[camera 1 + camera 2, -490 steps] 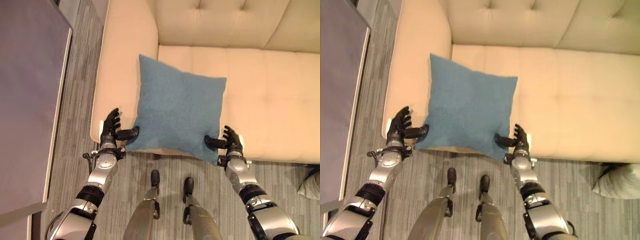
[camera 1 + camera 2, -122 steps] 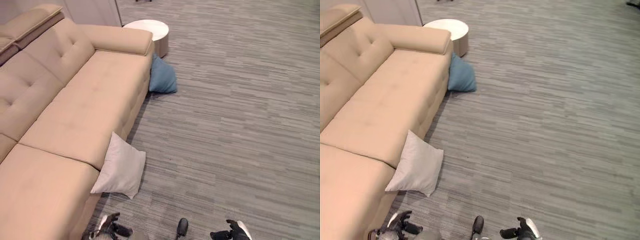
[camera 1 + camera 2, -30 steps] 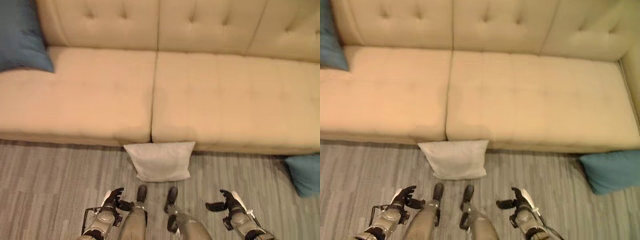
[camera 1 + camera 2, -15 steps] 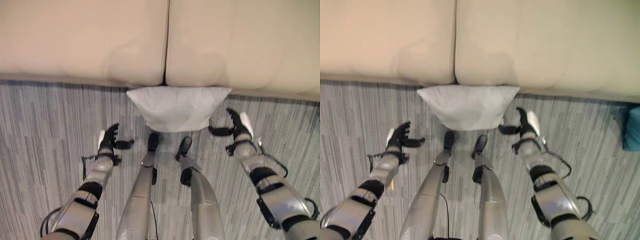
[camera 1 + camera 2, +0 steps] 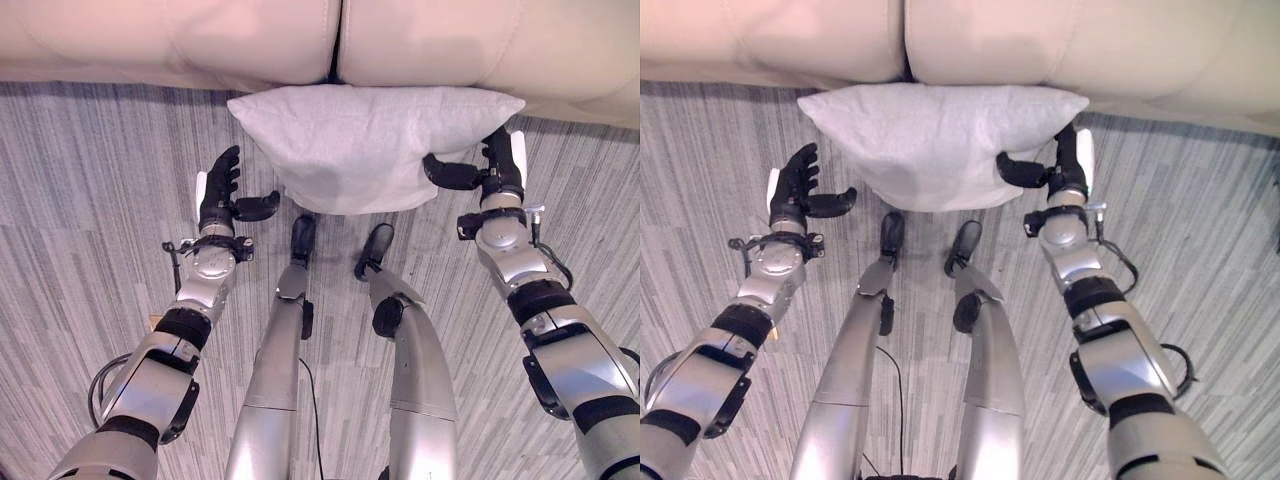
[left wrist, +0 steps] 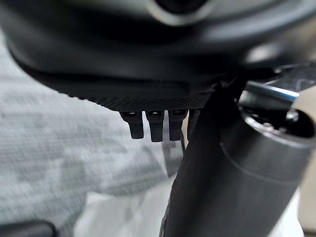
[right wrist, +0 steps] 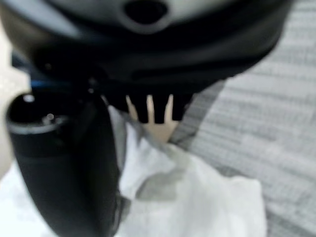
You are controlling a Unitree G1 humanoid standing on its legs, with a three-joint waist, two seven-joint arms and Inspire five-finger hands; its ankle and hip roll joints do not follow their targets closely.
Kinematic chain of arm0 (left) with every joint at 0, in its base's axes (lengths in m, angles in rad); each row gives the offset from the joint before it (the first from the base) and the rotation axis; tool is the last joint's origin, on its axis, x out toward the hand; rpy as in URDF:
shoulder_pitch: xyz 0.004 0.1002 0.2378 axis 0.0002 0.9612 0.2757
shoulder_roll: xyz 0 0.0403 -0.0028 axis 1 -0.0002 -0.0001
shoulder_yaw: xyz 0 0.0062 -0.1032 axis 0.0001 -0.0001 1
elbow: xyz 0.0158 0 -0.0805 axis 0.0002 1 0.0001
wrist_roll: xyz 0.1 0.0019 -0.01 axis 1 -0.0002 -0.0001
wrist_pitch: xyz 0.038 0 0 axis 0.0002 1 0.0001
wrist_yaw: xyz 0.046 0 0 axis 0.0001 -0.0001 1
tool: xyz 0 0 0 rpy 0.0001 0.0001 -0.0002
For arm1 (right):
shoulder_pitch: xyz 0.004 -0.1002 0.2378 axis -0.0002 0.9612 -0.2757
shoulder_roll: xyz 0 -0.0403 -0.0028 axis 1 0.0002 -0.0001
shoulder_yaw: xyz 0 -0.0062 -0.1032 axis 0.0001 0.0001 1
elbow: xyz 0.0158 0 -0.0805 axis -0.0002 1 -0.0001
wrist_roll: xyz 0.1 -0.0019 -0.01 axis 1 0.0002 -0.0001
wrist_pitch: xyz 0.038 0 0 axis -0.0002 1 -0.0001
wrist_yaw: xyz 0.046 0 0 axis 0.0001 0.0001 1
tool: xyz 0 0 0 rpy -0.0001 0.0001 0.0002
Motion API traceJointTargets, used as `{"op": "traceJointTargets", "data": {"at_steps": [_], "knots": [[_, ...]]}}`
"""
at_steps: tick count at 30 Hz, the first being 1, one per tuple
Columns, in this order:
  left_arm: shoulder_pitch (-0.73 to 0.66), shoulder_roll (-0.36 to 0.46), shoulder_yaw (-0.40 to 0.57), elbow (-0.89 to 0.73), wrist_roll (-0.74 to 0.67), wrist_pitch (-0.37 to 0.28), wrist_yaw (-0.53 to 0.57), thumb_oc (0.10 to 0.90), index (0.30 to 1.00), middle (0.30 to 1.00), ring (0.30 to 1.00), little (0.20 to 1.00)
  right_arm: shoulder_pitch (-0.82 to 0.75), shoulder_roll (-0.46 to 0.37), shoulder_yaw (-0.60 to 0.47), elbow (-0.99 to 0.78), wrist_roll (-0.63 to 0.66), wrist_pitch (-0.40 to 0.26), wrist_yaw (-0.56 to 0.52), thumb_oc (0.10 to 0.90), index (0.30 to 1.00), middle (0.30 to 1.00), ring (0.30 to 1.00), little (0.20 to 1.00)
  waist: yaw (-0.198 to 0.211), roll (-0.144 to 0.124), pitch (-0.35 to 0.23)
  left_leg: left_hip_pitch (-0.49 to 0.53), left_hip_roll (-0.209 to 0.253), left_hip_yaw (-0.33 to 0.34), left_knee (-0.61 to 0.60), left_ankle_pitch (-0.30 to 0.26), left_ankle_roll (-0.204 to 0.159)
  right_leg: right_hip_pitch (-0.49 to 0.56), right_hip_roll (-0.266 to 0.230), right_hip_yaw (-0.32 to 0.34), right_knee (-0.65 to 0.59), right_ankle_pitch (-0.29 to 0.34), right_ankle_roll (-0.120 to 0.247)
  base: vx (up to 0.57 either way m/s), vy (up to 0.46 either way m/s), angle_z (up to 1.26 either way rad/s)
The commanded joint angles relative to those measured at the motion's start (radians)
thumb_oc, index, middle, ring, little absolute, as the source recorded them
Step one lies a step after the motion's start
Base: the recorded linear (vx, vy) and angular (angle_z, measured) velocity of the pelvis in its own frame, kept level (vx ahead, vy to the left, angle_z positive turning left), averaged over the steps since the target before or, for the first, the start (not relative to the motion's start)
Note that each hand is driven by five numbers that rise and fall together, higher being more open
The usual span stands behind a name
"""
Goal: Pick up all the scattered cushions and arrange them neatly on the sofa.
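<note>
One white cushion [image 5: 372,145] on grey floor [image 5: 90,190] against beige sofa [image 5: 180,40].

A white cushion [image 5: 372,145] is being seen on the grey striped floor, propped against the front edge of the beige sofa [image 5: 200,40], directly below the seam between two seat sections. It is rectangular and plump, with soft creases in its fabric, and its long side is lying along the sofa front. Its far edge is being rested against the sofa base, while its near edge is sagging toward the floor. Its left and right corners are being drawn out to points, the right corner reaching farther along the sofa front.
</note>
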Motion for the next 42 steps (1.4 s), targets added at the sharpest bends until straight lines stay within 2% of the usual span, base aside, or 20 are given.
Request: {"op": "traceJointTargets", "data": {"at_steps": [1,5,6,7,8,9,14,17,19,21,22,25,26,30,31,32,33,35,36,42], "knots": [[0.054,-0.071,-0.022,0.007,-0.054,-0.076,0.037,0.8,0.9,0.9,0.9,0.9,0.077,0.086,0.057,-0.053,0.068,-0.068,-0.025,0.8,0.9,0.9,0.9,0.9,0.013,0.016,-0.193,-0.048,0.059,-0.041,0.014,-0.094,-0.039,-0.003,-0.028,0.084,0.036,-0.109,0.139,0.0,0.0,0.0],[-0.005,-0.122,-0.041,0.001,-0.089,-0.087,0.057,0.8,0.9,0.9,0.9,0.9,0.044,0.174,0.06,-0.078,0.127,-0.094,-0.032,0.8,0.9,0.9,0.9,0.9,0.005,0.019,-0.197,-0.076,0.059,-0.04,0.024,-0.088,-0.041,-0.037,-0.029,0.087,0.056,-0.107,0.142,0.0,0.0,0.0],[-0.006,-0.122,-0.041,0.001,-0.09,-0.087,0.057,0.8,0.9,0.9,0.9,0.9,0.044,0.174,0.06,-0.078,0.127,-0.095,-0.032,0.8,0.9,0.9,0.9,0.9,0.004,0.019,-0.197,-0.078,0.058,-0.04,0.024,-0.088,-0.041,-0.038,-0.029,0.087,0.056,-0.107,0.142,0.0,0.0,0.0],[-0.027,-0.14,-0.047,0.0,-0.1,-0.09,0.059,0.8,0.9,0.9,0.9,0.9,0.029,0.205,0.076,-0.091,0.14,-0.107,-0.024,0.532,0.498,0.498,0.498,0.498,-0.001,0.02,-0.204,-0.084,0.058,-0.04,0.025,-0.087,-0.042,-0.045,-0.024,0.088,0.055,-0.104,0.143,0.0,0.0,0.0],[-0.033,-0.148,-0.048,-0.004,-0.105,-0.092,0.059,0.436,0.354,0.354,0.354,0.354,0.027,0.217,0.083,-0.098,0.14,-0.111,-0.02,0.4,0.3,0.3,0.3,0.3,-0.002,0.02,-0.209,-0.086,0.058,-0.04,0.022,-0.087,-0.041,-0.048,-0.024,0.088,0.054,-0.101,0.144,0.0,0.0,0.0],[-0.039,-0.158,-0.049,-0.009,-0.106,-0.095,0.061,0.4,0.3,0.3,0.3,0.3,0.027,0.229,0.089,-0.109,0.138,-0.117,-0.016,0.4,0.3,0.3,0.3,0.3,-0.003,0.02,-0.215,-0.085,0.058,-0.039,0.02,-0.085,-0.042,-0.05,-0.023,0.088,0.054,-0.099,0.145,0.0,0.0,0.0],[-0.04,-0.168,-0.04,-0.057,-0.1,-0.106,0.06,0.4,0.3,0.3,0.3,0.3,0.056,0.248,0.103,-0.179,0.116,-0.138,0.009,0.4,0.3,0.3,0.3,0.3,-0.011,0.024,-0.246,-0.061,0.064,-0.039,-0.018,-0.081,-0.044,-0.033,-0.019,0.088,0.031,-0.093,0.151,0.0,0.0,0.0],[0.01,-0.158,-0.022,-0.129,-0.079,-0.112,0.041,0.4,0.3,0.3,0.3,0.3,0.128,0.242,0.082,-0.252,0.083,-0.147,0.032,0.4,0.3,0.3,0.3,0.3,-0.019,0.026,-0.275,0.019,0.072,-0.037,-0.065,-0.078,-0.051,0.041,-0.014,0.082,-0.018,-0.084,0.157,0.0,-0.007,-0.02],[0.031,-0.156,-0.018,-0.146,-0.08,-0.112,0.032,0.4,0.3,0.3,0.3,0.3,0.151,0.239,0.074,-0.272,0.079,-0.149,0.038,0.4,0.3,0.3,0.3,0.3,-0.021,0.028,-0.278,0.047,0.073,-0.035,-0.078,-0.077,-0.052,0.068,-0.013,0.079,-0.032,-0.082,0.157,0.0,-0.012,-0.08],[0.111,-0.151,0.009,-0.184,-0.081,-0.113,0.001,0.4,0.3,0.3,0.3,0.3,0.221,0.228,0.052,-0.324,0.041,-0.146,0.051,0.4,0.3,0.3,0.3,0.3,-0.022,0.032,-0.286,0.143,0.077,-0.034,-0.126,-0.076,-0.061,0.157,-0.011,0.076,-0.077,-0.073,0.16,0.0,0.0,0.0],[0.113,-0.151,0.009,-0.185,-0.081,-0.113,0.001,0.4,0.3,0.3,0.3,0.3,0.224,0.228,0.052,-0.326,0.04,-0.145,0.05,0.4,0.3,0.3,0.3,0.3,-0.022,0.032,-0.284,0.149,0.078,-0.034,-0.129,-0.075,-0.061,0.162,-0.011,0.075,-0.08,-0.072,0.16,0.0,0.0,0.0],[0.202,-0.149,0.027,-0.224,-0.076,-0.109,-0.032,0.4,0.3,0.3,0.3,0.3,0.303,0.208,0.025,-0.381,-0.002,-0.141,0.066,0.4,0.3,0.3,0.3,0.3,-0.021,0.036,-0.292,0.268,0.08,-0.037,-0.191,-0.068,-0.071,0.27,-0.006,0.064,-0.144,-0.061,0.162,0.01,-0.043,-0.03],[0.272,-0.149,0.039,-0.254,-0.074,-0.108,-0.057,0.4,0.3,0.3,0.3,0.3,0.373,0.194,0.006,-0.433,-0.034,-0.139,0.08,0.4,0.3,0.3,0.3,0.3,-0.021,0.037,-0.297,0.362,0.084,-0.037,-0.242,-0.062,-0.079,0.362,-0.001,0.052,-0.201,-0.05,0.165,0.03,-0.075,-0.01],[0.42,-0.156,0.061,-0.34,-0.078,-0.109,-0.106,0.4,0.3,0.3,0.3,0.3,0.528,0.183,-0.045,-0.538,-0.071,-0.142,0.109,0.4,0.3,0.3,0.3,0.3,-0.017,0.039,-0.317,0.563,0.093,-0.034,-0.35,-0.047,-0.097,0.561,0.013,0.026,-0.32,-0.03,0.173,0.04,-0.064,-0.03],[0.454,-0.16,0.062,-0.356,-0.076,-0.108,-0.115,0.4,0.3,0.3,0.3,0.3,0.568,0.184,-0.056,-0.559,-0.082,-0.141,0.117,0.4,0.3,0.3,0.3,0.3,-0.018,0.039,-0.314,0.595,0.09,-0.032,-0.369,-0.013,-0.094,0.606,0.011,0.011,-0.357,0.004,0.166,0.02,-0.046,-0.03],[0.484,-0.16,0.067,-0.371,-0.075,-0.107,-0.125,0.4,0.3,0.3,0.3,0.3,0.602,0.186,-0.068,-0.581,-0.089,-0.142,0.123,0.4,0.3,0.3,0.3,0.3,-0.019,0.038,-0.317,0.642,0.093,-0.033,-0.389,-0.011,-0.096,0.66,0.017,0.009,-0.389,0.007,0.168,0.0,0.0,0.0],[0.485,-0.16,0.067,-0.371,-0.075,-0.106,-0.124,0.4,0.3,0.3,0.3,0.3,0.603,0.186,-0.069,-0.582,-0.089,-0.142,0.123,0.4,0.3,0.3,0.3,0.3,-0.018,0.039,-0.314,0.647,0.094,-0.033,-0.391,-0.01,-0.096,0.665,0.018,0.008,-0.391,0.008,0.168,0.09,-0.057,0.08],[0.572,-0.139,0.08,-0.424,-0.053,-0.104,-0.15,0.4,0.3,0.3,0.3,0.3,0.694,0.17,-0.102,-0.642,-0.107,-0.145,0.151,0.4,0.3,0.3,0.3,0.3,-0.014,0.039,-0.324,0.776,0.103,-0.029,-0.436,-0.009,-0.102,0.815,0.034,-0.01,-0.461,0.007,0.17,0.15,-0.078,0.13],[0.573,-0.139,0.08,-0.424,-0.053,-0.103,-0.15,0.4,0.3,0.3,0.3,0.3,0.696,0.17,-0.102,-0.643,-0.107,-0.145,0.151,0.4,0.3,0.3,0.3,0.3,-0.013,0.039,-0.322,0.781,0.104,-0.029,-0.438,-0.009,-0.102,0.819,0.035,-0.01,-0.463,0.007,0.17,0.15,-0.07,0.05],[0.721,-0.12,0.103,-0.465,-0.039,-0.092,-0.197,0.4,0.3,0.3,0.3,0.3,0.835,0.138,-0.146,-0.712,-0.135,-0.144,0.196,0.4,0.3,0.3,0.3,0.3,0.001,0.024,-0.336,0.946,0.113,-0.027,-0.435,-0.018,-0.117,1.066,0.07,-0.036,-0.571,-0.013,0.158,0.12,-0.066,0.11]]}}
